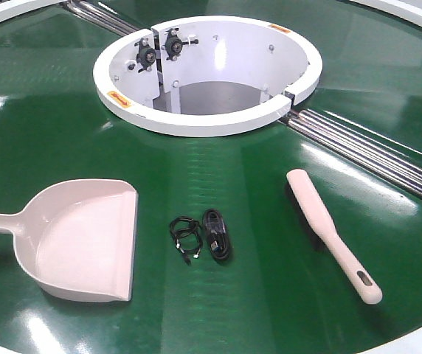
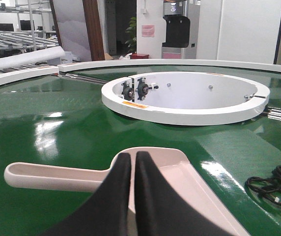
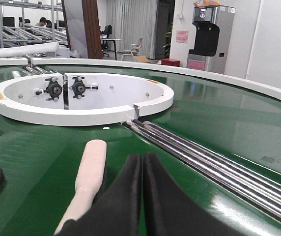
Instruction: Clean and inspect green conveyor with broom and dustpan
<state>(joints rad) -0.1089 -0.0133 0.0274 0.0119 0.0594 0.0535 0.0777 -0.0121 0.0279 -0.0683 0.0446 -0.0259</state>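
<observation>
Both claws are closed with nothing in them right now. On the left gripper [image 2: 132, 156] the two black fingers are pressed together with only a thin seam between them. From its wrist view the dustpan [image 2: 181, 181] sits right past the fingertips: the tips overlap the spot where the handle meets the scoop, the handle pokes out to the gripper's left and the tray opens off to its right. The fingers don't touch the plastic, they just hang over it. Further right of the gripper there's a coiled black cable [image 2: 272, 189] lying loose on the belt.

The right gripper [image 3: 142, 157] looks the same, fingers together and empty. The broom [image 3: 89, 171] lies just left of it, running away from the fingers toward the white ring [image 3: 81, 115], wide head at the far end and the narrow handle end slipping out of sight past the bottom edge of the view. There's no contact there either. The metal rails [image 3: 204, 162] run off diagonally on the gripper's right side.

All of it sits flat on the green conveyor [image 1: 218, 310], with the cable between the two tools. Neither arm shows in the front camera.
</observation>
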